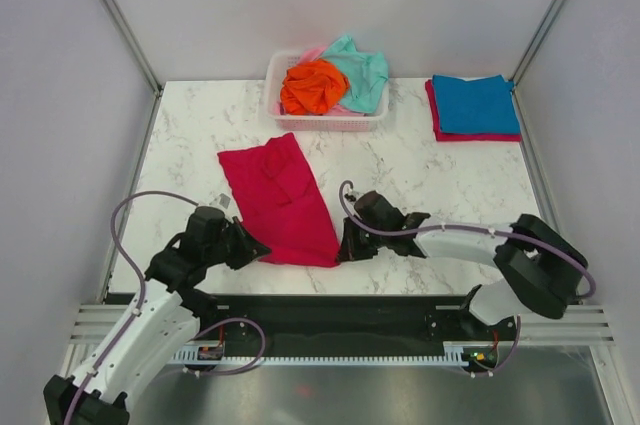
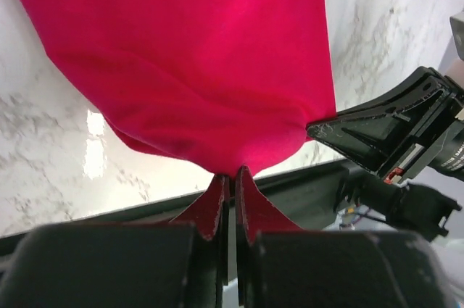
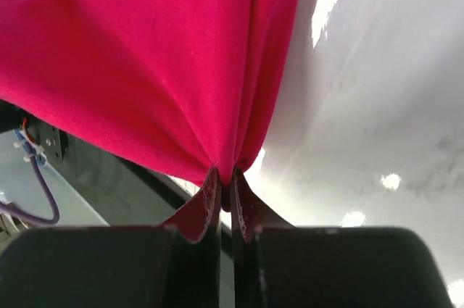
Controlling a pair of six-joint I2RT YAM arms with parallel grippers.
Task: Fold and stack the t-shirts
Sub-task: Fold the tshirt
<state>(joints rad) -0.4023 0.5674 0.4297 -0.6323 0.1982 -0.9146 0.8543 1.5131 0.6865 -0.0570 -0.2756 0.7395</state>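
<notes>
The left arm rises from its base and bends inward, and the left gripper sits low, jaws pinched on the near left corner of the red t-shirt. The right arm folds at its elbow and stretches leftward, and the right gripper clamps the near right corner.

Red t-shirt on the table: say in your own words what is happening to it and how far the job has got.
Both arms hold the red t-shirt, which lies on the marble table. The left gripper is shut on its near left corner, the right gripper on its near right corner. A blue t-shirt lies folded on a second red shirt, far right. An orange t-shirt and a mint t-shirt lie crumpled in the basket.
</notes>
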